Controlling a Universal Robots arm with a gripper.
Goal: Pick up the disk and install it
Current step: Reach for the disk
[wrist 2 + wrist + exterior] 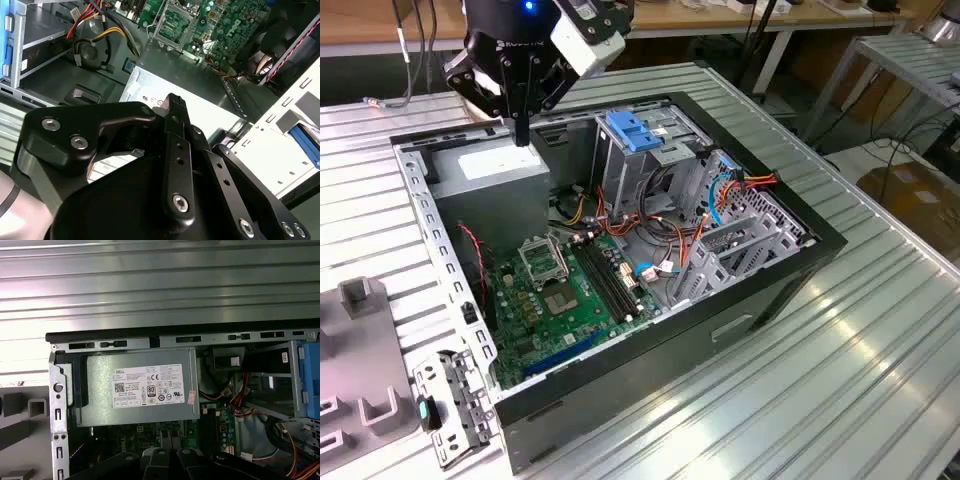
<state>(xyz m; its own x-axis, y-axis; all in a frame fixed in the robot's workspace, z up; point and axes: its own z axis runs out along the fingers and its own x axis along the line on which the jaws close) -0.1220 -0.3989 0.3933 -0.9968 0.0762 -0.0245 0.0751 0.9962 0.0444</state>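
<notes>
Gripper (522, 138) hangs just above the grey power supply (495, 168), fingers pressed together, nothing held. Disk (635, 130) well apart, blue rails showing atop the drive cage (620, 175), toward the exterior view's right.

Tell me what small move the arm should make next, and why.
Probably carry the gripper toward the exterior view's right: it hangs empty, jaws shut, over the power supply, while the blue-railed disk sits atop the drive cage.

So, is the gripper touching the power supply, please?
Cannot tell. In the exterior view the gripper overlaps the power supply, and the second wrist view looks along it; neither shows contact or a gap.
</notes>
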